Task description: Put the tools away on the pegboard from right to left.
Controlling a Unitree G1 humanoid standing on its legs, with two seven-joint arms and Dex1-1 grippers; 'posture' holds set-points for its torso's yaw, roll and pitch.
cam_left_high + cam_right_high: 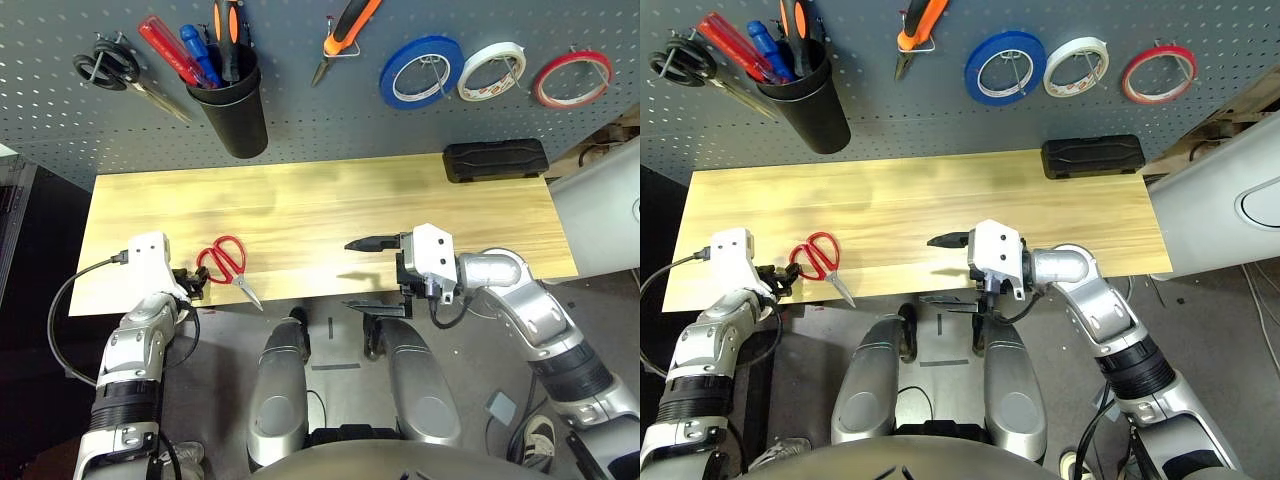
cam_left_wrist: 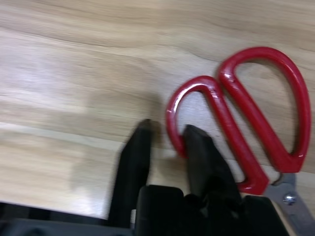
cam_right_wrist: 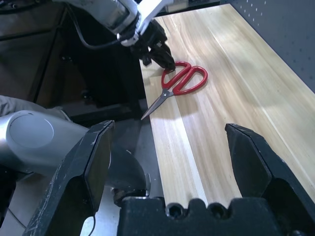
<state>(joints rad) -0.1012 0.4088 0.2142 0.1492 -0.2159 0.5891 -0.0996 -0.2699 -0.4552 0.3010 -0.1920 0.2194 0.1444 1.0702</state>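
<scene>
The red-handled scissors (image 1: 228,262) lie flat near the front left of the table, blades toward the front edge. My left gripper (image 2: 168,127) is down at their handle end, its fingers drawn close on either side of the smaller loop's rim. My right gripper (image 1: 368,275) hovers open over the table's front edge at the middle, empty, facing left toward the scissors (image 3: 183,78). On the pegboard (image 1: 300,120) hang the red tape ring (image 1: 571,78) at far right and the orange-and-black pliers (image 1: 345,35). A red-handled screwdriver (image 1: 165,45) stands in a black cup (image 1: 235,105).
Blue tape (image 1: 420,72) and white tape (image 1: 491,70) hang between the pliers and the red ring. Black-handled scissors (image 1: 110,65) hang at the pegboard's far left. A black case (image 1: 495,160) lies at the back right of the wooden table (image 1: 300,200).
</scene>
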